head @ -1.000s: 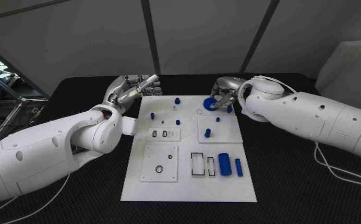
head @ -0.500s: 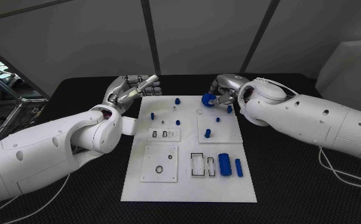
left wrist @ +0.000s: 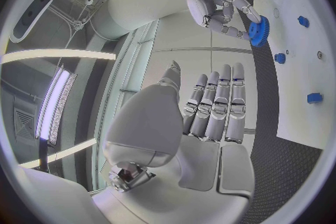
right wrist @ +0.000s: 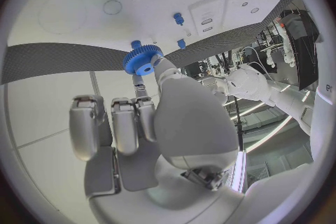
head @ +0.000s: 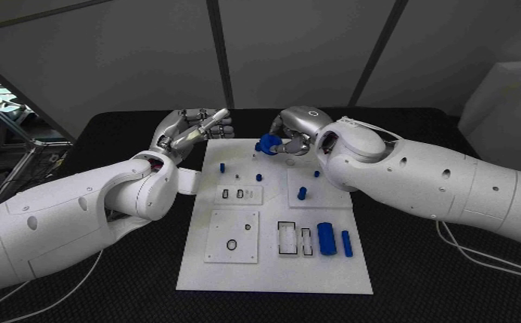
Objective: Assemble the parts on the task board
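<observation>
Above the task board's (head: 274, 263) far edge, the right hand (head: 291, 136) pinched a blue gear (head: 269, 144) (toothed rim); left hand (head: 190, 131) open, holding nothing, over the black counter (head: 423, 263).

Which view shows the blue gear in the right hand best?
The right wrist view: the blue gear shows its teeth and centre hole, pinched at the fingertips of the right hand. The left wrist view shows it smaller, teeth still visible. In the head view it is a small blue blob above the task board.

black table (head: 423, 263) | textured mat surface | grey panelled wall (head: 293, 37) behind | dark seams between panels
</observation>
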Available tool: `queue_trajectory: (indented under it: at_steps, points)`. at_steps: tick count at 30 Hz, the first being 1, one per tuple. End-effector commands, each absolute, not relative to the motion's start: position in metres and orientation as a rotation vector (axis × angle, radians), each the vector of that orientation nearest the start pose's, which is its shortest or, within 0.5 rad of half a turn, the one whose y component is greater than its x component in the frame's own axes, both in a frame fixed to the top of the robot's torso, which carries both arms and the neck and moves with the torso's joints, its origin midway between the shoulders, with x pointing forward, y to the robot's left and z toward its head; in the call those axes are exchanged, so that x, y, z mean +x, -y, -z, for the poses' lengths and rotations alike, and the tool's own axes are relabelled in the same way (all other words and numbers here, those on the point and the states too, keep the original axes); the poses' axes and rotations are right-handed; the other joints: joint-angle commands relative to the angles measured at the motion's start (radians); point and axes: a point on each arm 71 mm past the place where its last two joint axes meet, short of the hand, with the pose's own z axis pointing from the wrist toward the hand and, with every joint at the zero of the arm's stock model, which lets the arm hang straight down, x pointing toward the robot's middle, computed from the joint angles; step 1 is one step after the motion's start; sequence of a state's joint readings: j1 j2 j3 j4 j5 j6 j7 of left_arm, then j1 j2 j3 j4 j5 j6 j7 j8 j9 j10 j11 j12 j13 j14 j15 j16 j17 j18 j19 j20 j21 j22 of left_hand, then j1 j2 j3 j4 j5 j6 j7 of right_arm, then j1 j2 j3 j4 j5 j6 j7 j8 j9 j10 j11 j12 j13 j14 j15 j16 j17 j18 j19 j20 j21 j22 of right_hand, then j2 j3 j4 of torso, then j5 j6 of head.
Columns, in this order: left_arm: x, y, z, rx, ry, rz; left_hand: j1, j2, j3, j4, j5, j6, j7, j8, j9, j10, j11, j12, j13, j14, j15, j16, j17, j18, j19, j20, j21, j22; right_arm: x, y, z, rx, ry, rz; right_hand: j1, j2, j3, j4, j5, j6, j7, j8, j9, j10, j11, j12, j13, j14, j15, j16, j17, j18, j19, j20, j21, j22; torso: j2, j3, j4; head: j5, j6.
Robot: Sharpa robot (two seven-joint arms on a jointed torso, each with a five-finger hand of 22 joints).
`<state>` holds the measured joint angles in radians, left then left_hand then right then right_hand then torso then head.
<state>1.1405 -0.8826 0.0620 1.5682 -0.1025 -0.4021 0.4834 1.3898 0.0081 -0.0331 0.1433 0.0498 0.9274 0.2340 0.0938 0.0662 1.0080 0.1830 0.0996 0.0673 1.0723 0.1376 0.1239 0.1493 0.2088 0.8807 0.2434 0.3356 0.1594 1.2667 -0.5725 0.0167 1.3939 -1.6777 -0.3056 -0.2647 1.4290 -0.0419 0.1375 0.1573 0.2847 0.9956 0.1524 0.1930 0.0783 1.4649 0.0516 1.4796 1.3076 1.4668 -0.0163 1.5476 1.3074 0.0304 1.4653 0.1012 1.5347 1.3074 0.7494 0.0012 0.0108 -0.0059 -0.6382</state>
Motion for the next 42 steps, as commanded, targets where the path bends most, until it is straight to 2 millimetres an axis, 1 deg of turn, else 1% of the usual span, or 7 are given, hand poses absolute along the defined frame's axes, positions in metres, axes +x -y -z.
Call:
queue_trajectory:
  at_steps: [1,3,6,16,20,32,42]
  points:
    - [0.485,-0.221,0.156,-0.991,-1.247,1.549,-0.001,0.007,-0.001,-0.004,0.002,-0.002,0.001,-0.005,0.000,-0.005,0.000,-0.003,-0.001,-0.003,-0.001,-0.004,0.001,-0.028,-0.006,0.000,-0.002,-0.002,0.519,0.094,0.132,-0.347,-1.442,-0.509,-0.009,-0.005,0.009,0.000,-0.005,0.029,-0.023,0.001,0.005,0.033,-0.004,0.001,0.158,0.095,-0.005,0.005,0.221,-0.012,0.046,-0.009,0.005,0.185,0.001,-0.0008,0.0034,0.001,0.000]
    - [0.486,-0.220,0.156,-0.991,-1.247,1.549,-0.001,0.007,-0.001,-0.004,0.002,-0.002,0.001,-0.005,0.000,-0.005,0.000,-0.003,-0.001,-0.003,-0.001,-0.004,0.001,-0.028,-0.006,0.000,-0.002,-0.002,0.520,0.085,0.135,-0.365,-1.447,-0.509,-0.009,-0.005,0.009,0.000,-0.005,0.029,-0.023,0.001,0.005,0.033,-0.004,0.001,0.158,0.095,-0.005,0.005,0.221,-0.012,0.046,-0.009,0.006,0.185,0.002,0.0003,0.0007,0.004,-0.001]
    - [0.486,-0.220,0.156,-0.991,-1.247,1.548,-0.001,0.007,-0.001,-0.004,0.002,-0.002,0.001,-0.005,0.000,-0.005,0.000,-0.003,-0.001,-0.003,-0.001,-0.004,0.001,-0.028,-0.006,0.000,-0.002,-0.002,0.522,0.079,0.138,-0.379,-1.451,-0.508,-0.009,-0.005,0.009,0.000,-0.005,0.029,-0.023,0.001,0.005,0.033,-0.004,0.001,0.158,0.095,-0.005,0.005,0.221,-0.012,0.046,-0.009,0.006,0.185,0.002,0.0002,0.0001,0.007,-0.001]
    - [0.486,-0.218,0.156,-0.990,-1.248,1.553,0.000,0.008,-0.001,-0.006,0.001,-0.002,0.001,-0.005,0.000,-0.005,0.000,-0.004,-0.001,-0.002,-0.001,-0.005,0.002,-0.028,-0.006,0.000,-0.002,-0.002,0.524,0.061,0.148,-0.414,-1.476,-0.514,-0.009,-0.006,0.012,-0.001,-0.005,0.030,-0.023,-0.001,0.005,0.032,-0.004,0.000,0.157,0.095,-0.005,0.005,0.222,-0.012,0.046,-0.009,0.006,0.185,0.003,0.0015,0.0011,0.011,-0.005]
    - [0.486,-0.218,0.156,-0.991,-1.248,1.552,0.000,0.008,-0.001,-0.006,0.001,-0.002,0.001,-0.005,0.000,-0.005,0.000,-0.004,-0.001,-0.002,-0.001,-0.005,0.002,-0.028,-0.006,0.000,-0.002,-0.002,0.525,0.058,0.151,-0.420,-1.485,-0.511,-0.010,-0.006,0.013,-0.001,-0.005,0.029,-0.023,-0.001,0.005,0.032,-0.004,-0.001,0.157,0.095,-0.005,0.005,0.221,-0.012,0.045,-0.009,0.005,0.184,0.002,0.0019,-0.0007,0.012,-0.006]
    - [0.486,-0.217,0.156,-0.990,-1.249,1.556,0.000,0.008,-0.001,-0.006,0.001,-0.002,0.001,-0.005,0.000,-0.005,0.000,-0.004,-0.001,-0.002,-0.001,-0.005,0.002,-0.028,-0.006,0.000,-0.002,-0.002,0.531,0.055,0.159,-0.445,-1.518,-0.497,-0.017,-0.014,0.017,-0.002,-0.002,0.029,-0.021,-0.007,0.003,0.030,-0.003,-0.002,0.156,0.095,-0.003,0.005,0.221,-0.012,0.044,-0.008,0.005,0.183,0.001,0.0015,-0.0010,0.015,-0.008]
    - [0.486,-0.217,0.156,-0.990,-1.249,1.555,0.000,0.008,-0.001,-0.006,0.001,-0.002,0.001,-0.005,0.000,-0.005,0.000,-0.004,-0.001,-0.002,-0.001,-0.005,0.002,-0.028,-0.006,0.000,-0.002,-0.002,0.530,0.049,0.163,-0.467,-1.538,-0.501,-0.043,-0.034,0.025,0.001,-0.008,0.016,-0.013,-0.028,-0.002,0.020,0.005,-0.015,0.144,0.094,0.002,0.003,0.217,-0.011,0.042,-0.003,0.003,0.180,0.002,0.0018,-0.0012,0.016,-0.009]
